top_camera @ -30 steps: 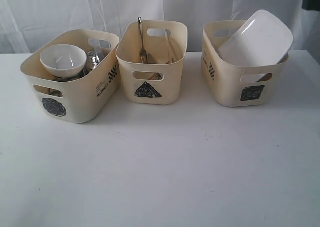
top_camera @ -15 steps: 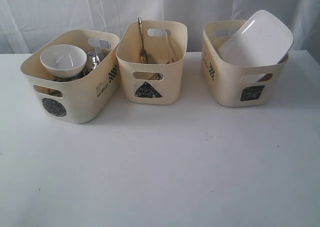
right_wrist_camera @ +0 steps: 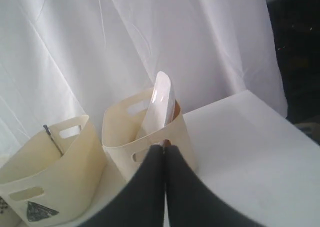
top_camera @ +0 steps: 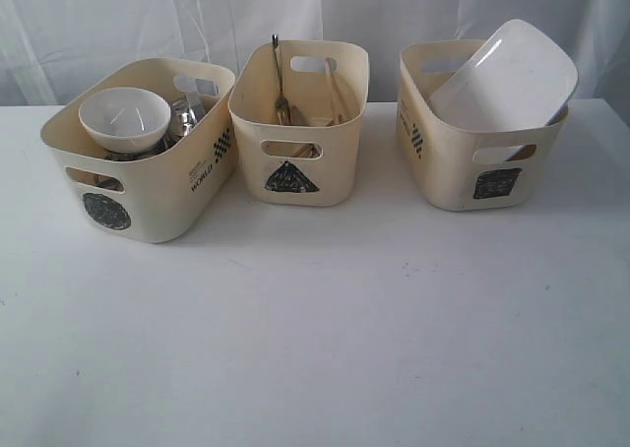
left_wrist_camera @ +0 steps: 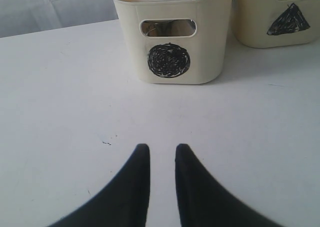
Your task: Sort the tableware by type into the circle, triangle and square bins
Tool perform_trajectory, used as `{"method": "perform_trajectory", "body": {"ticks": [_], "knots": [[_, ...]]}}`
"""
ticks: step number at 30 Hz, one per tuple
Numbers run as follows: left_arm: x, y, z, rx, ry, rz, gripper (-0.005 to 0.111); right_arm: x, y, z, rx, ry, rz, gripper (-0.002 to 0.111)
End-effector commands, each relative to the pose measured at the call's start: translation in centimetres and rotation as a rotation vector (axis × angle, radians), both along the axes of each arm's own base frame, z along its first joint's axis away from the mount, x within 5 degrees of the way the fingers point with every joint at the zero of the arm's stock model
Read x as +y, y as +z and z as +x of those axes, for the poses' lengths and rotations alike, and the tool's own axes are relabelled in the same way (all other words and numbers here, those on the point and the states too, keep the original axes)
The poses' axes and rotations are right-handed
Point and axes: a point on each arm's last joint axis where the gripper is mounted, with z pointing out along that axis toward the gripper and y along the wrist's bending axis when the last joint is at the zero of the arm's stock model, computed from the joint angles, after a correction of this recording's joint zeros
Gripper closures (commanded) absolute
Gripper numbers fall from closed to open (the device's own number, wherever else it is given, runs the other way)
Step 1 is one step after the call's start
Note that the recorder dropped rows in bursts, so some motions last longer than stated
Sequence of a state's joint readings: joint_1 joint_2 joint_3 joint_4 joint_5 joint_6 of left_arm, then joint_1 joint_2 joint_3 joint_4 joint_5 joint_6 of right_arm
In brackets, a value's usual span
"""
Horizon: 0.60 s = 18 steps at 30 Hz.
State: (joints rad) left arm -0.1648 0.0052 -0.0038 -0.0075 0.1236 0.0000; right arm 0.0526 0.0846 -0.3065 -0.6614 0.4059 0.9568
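White plate leans in square bin — a fork, perhaps, in triangle bin.

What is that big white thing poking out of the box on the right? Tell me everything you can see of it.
It is a white plate, rectangular with rounded corners, glossy like glazed ceramic. It stands tilted in the cream bin marked with a square, its lower part hidden inside, its upper part jutting above the bin's rim. Nothing else visibly touches it.
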Motion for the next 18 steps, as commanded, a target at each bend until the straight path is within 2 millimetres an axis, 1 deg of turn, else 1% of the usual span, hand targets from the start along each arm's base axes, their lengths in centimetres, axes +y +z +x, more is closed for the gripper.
{"method": "perform_trajectory", "body": {"ticks": [1, 5, 9, 15, 18], "knots": [[0.0, -0.1, 0.0, 0.004, 0.004, -0.008, 0.081, 0.1, 0.0, 0.0, 0.018, 0.013, -0.173, 0.108], [0.0, -0.1, 0.0, 0.004, 0.004, -0.008, 0.081, 0.5, 0.5, 0.0, -0.018, 0.047, -0.337, 0.108], [0.0, -0.1, 0.0, 0.004, 0.004, -0.008, 0.081, 0.7, 0.8, 0.0, -0.032, 0.06, -0.422, 0.108], [0.0, -0.1, 0.0, 0.004, 0.004, -0.008, 0.081, 0.9, 0.6, 0.1, -0.005, 0.089, -0.499, 0.108], [0.0, -0.1, 0.0, 0.004, 0.004, -0.008, 0.081, 1.1, -0.3, 0.4, 0.021, 0.118, -0.516, 0.108]]}}
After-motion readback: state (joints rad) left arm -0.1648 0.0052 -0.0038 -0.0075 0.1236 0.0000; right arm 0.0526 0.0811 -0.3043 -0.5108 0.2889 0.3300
